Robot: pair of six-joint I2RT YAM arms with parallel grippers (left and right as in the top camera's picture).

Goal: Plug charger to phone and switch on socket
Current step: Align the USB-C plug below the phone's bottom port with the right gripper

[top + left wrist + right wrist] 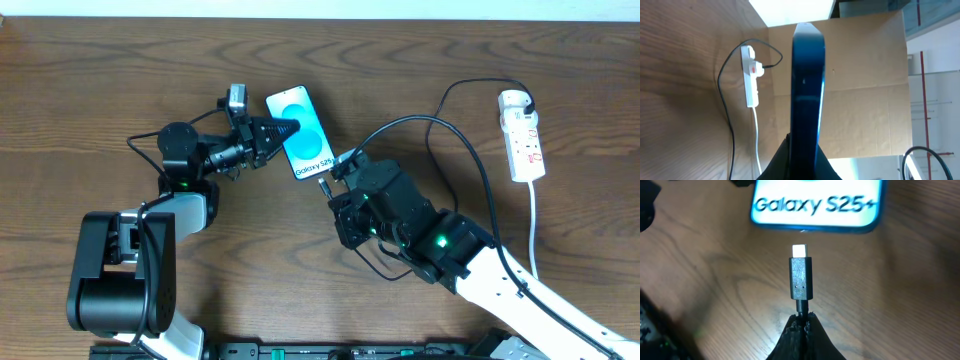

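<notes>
A dark brown, wood-grained tabletop (90,90) fills the overhead view, with a pale strip (320,8) along its far edge. In the left wrist view, a plain cardboard panel (865,65) stands beyond the tabletop, a bright white patch (790,10) above it

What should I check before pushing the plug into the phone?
1. Phone clamped by the left jaws: ok.
2. Charger plug gripped in the right jaws: ok.
3. Plug tip pointing at the phone's bottom edge: ok.
4. Plug seated in the phone: not ok, a gap shows.
5. Charger's far end reaches the socket: ok.
6. Socket switched on: cannot tell.
</notes>
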